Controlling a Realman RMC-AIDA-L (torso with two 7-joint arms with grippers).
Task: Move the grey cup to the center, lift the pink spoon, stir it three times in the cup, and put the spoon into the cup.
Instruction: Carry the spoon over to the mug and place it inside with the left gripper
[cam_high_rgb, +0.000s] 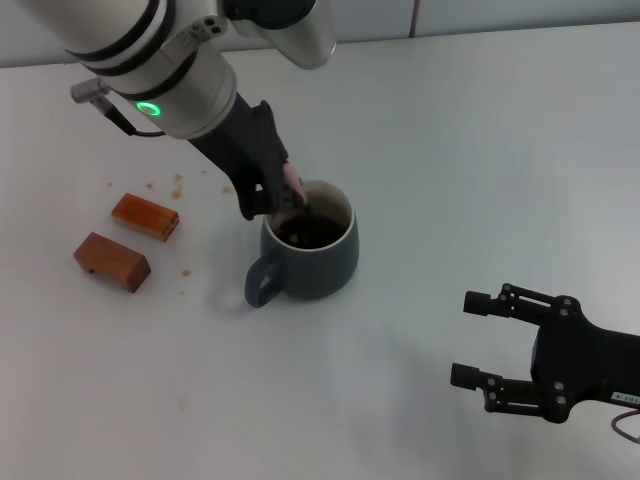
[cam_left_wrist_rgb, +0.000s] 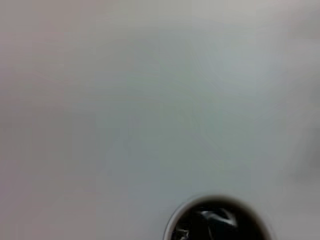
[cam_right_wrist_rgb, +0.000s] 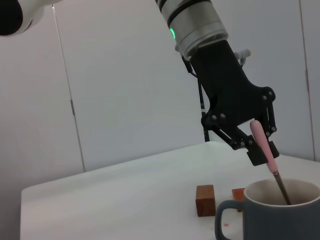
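Note:
The grey cup (cam_high_rgb: 310, 255) stands near the middle of the white table, handle toward the front left, with dark liquid inside. It also shows in the right wrist view (cam_right_wrist_rgb: 280, 210) and at the edge of the left wrist view (cam_left_wrist_rgb: 215, 220). My left gripper (cam_high_rgb: 275, 195) is just above the cup's far-left rim, shut on the pink spoon (cam_high_rgb: 293, 180). The right wrist view shows the spoon's pink handle (cam_right_wrist_rgb: 264, 145) between the fingers and its metal stem slanting down into the cup. My right gripper (cam_high_rgb: 480, 340) is open and empty, low at the front right.
Two brown rectangular blocks (cam_high_rgb: 145, 217) (cam_high_rgb: 111, 261) lie left of the cup, with small crumbs scattered around them. They also show behind the cup in the right wrist view (cam_right_wrist_rgb: 205, 200). The table's far edge meets a white wall.

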